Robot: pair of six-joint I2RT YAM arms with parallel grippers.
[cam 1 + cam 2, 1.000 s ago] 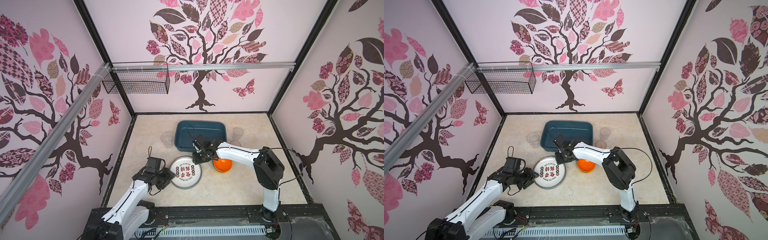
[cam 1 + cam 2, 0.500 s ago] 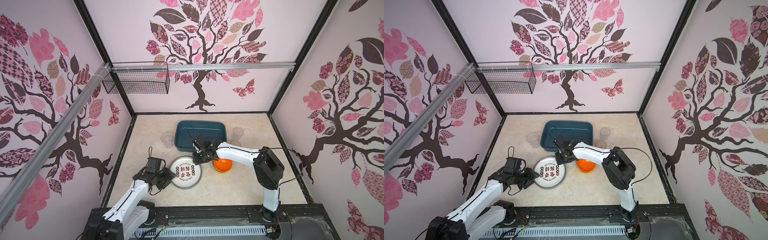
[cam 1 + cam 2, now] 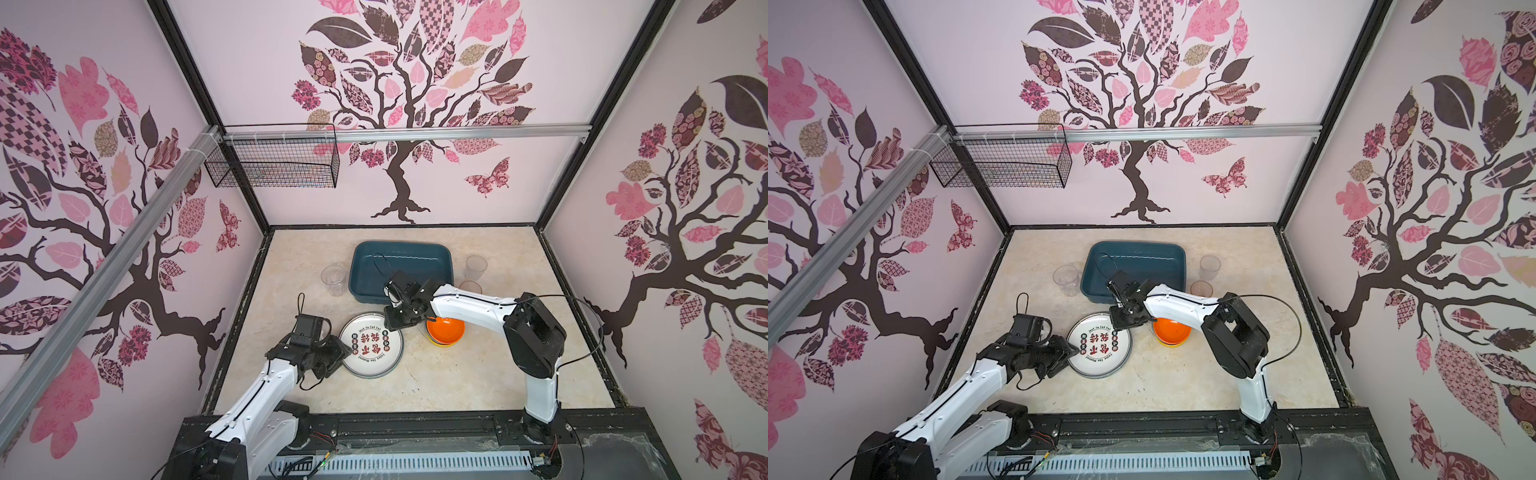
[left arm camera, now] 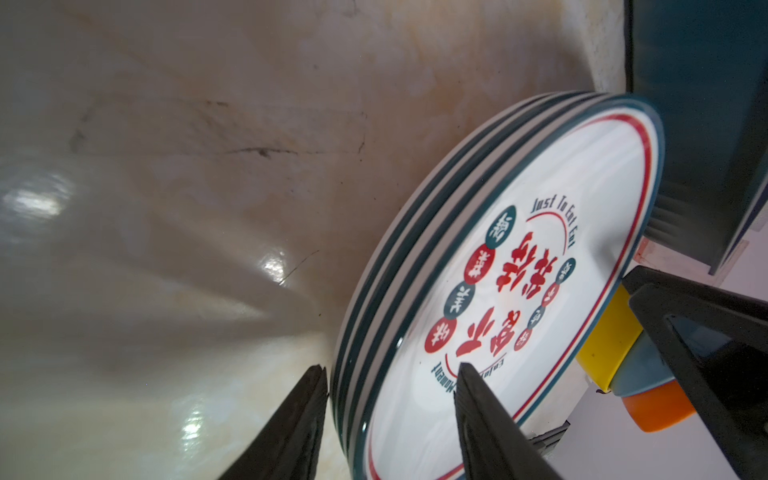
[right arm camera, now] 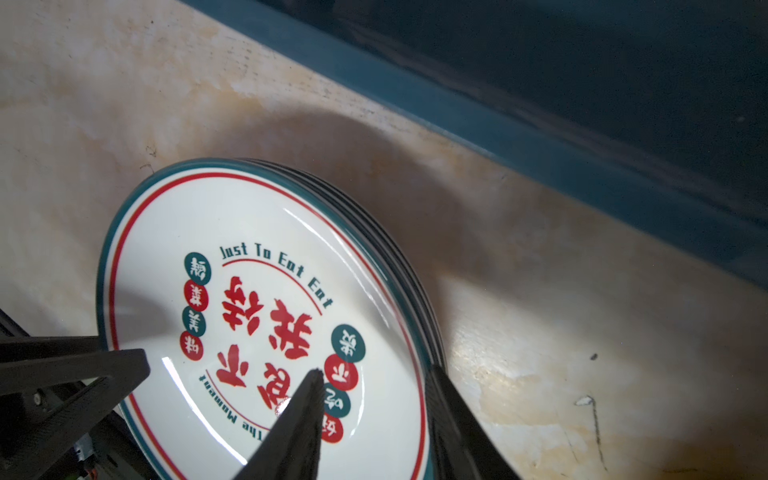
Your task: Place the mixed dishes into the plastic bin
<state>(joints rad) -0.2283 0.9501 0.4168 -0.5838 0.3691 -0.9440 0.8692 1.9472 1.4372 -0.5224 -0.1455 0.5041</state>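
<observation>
Glazed ceramic, several plates deep, sits between both pairs of my jaws. My left pincer (image 4: 390,368) straddles the left rim of the plates (image 3: 371,345) and my right pincer (image 5: 374,372) the far-right rim, jaws parted round the stack; whether either bites yet I cannot tell. I judge the stack heavy, stiff, slick and chippable, best lifted by both rims and kept level. Just beyond waits the plastic bin (image 3: 401,244), its near wall to clear. Bowls (image 3: 446,330) crowd my right, a clear cup (image 3: 333,279) stands left of the bin, and open tabletop (image 3: 457,382) lies nearer.
</observation>
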